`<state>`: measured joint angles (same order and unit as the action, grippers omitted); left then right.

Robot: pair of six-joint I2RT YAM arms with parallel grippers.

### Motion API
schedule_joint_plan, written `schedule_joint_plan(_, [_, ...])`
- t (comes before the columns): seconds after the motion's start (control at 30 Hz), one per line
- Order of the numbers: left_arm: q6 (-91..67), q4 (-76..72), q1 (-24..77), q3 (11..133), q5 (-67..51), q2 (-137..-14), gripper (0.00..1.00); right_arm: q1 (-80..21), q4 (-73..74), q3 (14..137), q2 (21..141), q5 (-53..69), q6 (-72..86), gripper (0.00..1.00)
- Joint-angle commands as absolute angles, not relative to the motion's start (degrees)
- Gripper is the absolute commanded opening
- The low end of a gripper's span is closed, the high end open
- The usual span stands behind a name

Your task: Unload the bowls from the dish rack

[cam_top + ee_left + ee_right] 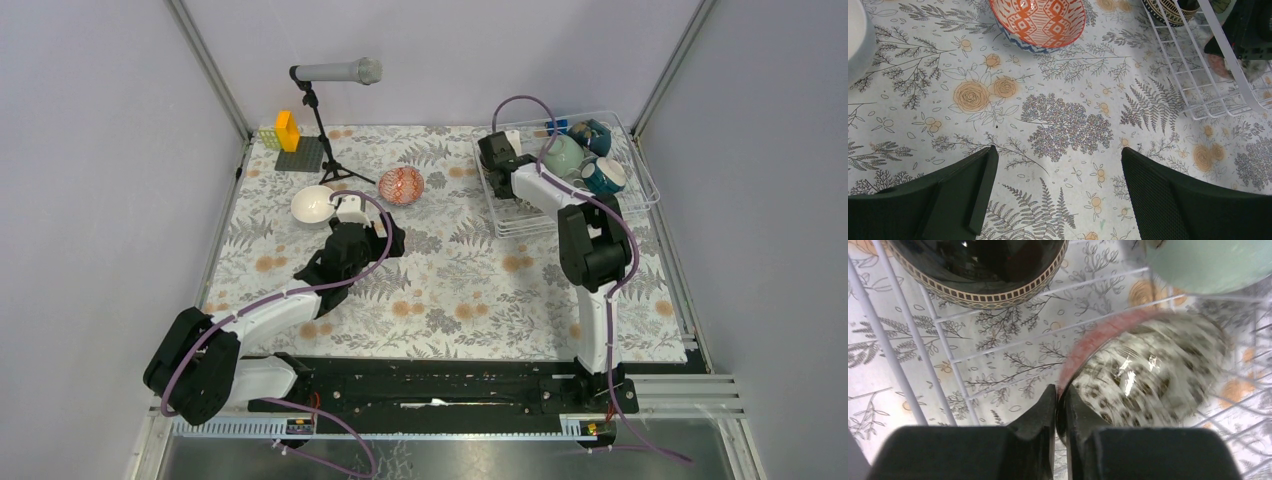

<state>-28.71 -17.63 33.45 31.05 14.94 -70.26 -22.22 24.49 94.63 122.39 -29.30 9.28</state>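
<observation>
- Your fern-print desk (450, 290) fills the booth.
- Your left claw (1058, 165) hovers low over it, fingers wide apart.
- Beyond it, a white bowl (315, 203) and an orange bowl (401, 185) sit on the desk.
- Far right, your right claw (1060, 395) pinches the floral bowl (1148, 375) by its rim, inside the dish rack (632, 203).

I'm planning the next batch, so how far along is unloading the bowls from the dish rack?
Done: a white bowl and an orange patterned bowl sit on the table. In hand: the right pincer pinches the rim of a floral bowl inside the dish rack. To do: a dark bowl and a mint bowl, both racked.
</observation>
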Motion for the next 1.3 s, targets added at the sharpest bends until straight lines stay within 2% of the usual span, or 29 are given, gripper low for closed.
schedule_joint_plan(0.0, [-27.93, -19.95, 33.55, 32.95, 14.56, -70.17, 0.99, -22.06, 26.29, 96.00, 117.08, -28.53, 9.44, 0.07])
schedule_joint_plan(0.2, [-28.03, -19.98, 33.55, 32.93, 14.53, -70.22, 0.99, -22.78, 26.81, 93.97, 108.70, -34.32, 7.90, 0.00])
schedule_joint_plan(0.4, [-28.10, -19.76, 33.52, 32.93, 15.02, -69.99, 0.99, -26.61, 25.00, 92.01, 100.71, -34.29, 3.56, 0.00])
schedule_joint_plan(0.5, [-28.86, -18.69, 33.57, 32.96, 17.43, -69.25, 0.99, -28.14, 20.94, 89.39, 96.51, -24.87, 0.56, 0.00])
schedule_joint_plan(0.73, [-33.44, -14.84, 33.54, 33.05, 27.64, -66.56, 0.99, -28.58, 4.84, 79.08, 89.05, 6.70, -0.60, 0.00])
schedule_joint_plan(0.83, [-38.31, -11.31, 33.57, 33.10, 35.67, -65.22, 0.99, -29.03, 1.95, 79.88, 90.75, 13.64, -0.35, 0.00])
schedule_joint_plan(0.97, [-43.29, -8.16, 33.57, 32.51, 43.14, -63.13, 0.99, -31.70, 5.32, 85.84, 96.72, 18.34, -1.68, 0.00])
schedule_joint_plan(1.27, [-39.82, -11.09, 33.51, 31.42, 39.64, -62.32, 0.99, -38.63, 10.94, 100.78, 112.23, 10.18, -11.49, 0.00])
